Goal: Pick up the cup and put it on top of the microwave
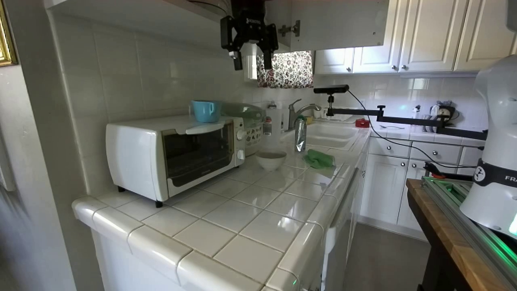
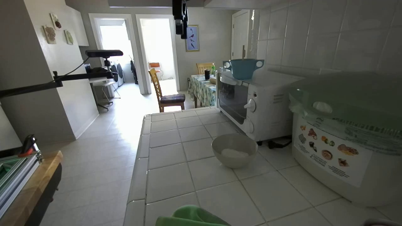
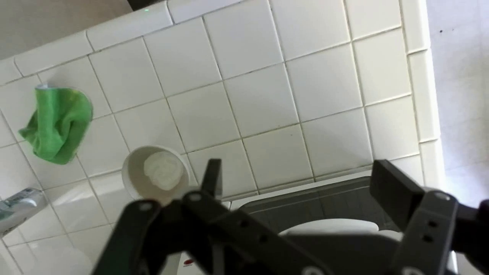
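One cup (image 1: 206,112): teal, upright, resting on top of the microwave (image 1: 177,155), left of centre in an exterior view; it stands close to the front edge, above the door handle (image 1: 208,128).
Jaws: spread apart, nothing between them; at the top of the frame in both exterior views, well apart from the cup.
Step in hand: judged to be the retreat; the placing looks complete.
Sound practice: leave the jaws spread, watch clearance to the cabinet panel (image 1: 339,26) at upper middle, draw off without dipping over the cup.
Hazard: so near the edge, the cup would likely slide or topple if brushed. Any correction calls for a gentle push toward the wall (image 1: 121,81).
Cup contents: inside not visible; a thin upright shape (image 2: 243,51) shows above the rim, whether in or behind it cannot be told.
Bowl (image 1: 270,162): pale, on the tiled tabletop (image 1: 242,210) near the centre of the frame; a whitish lump (image 3: 163,170) lies within, kind not determined.
Tub (image 2: 381,175): far right in an exterior view, green cover (image 2: 351,103) above; contents not determined.
Bottle (image 1: 300,135): silver, upright just beside the green cloth (image 1: 319,159); fill cannot be told.
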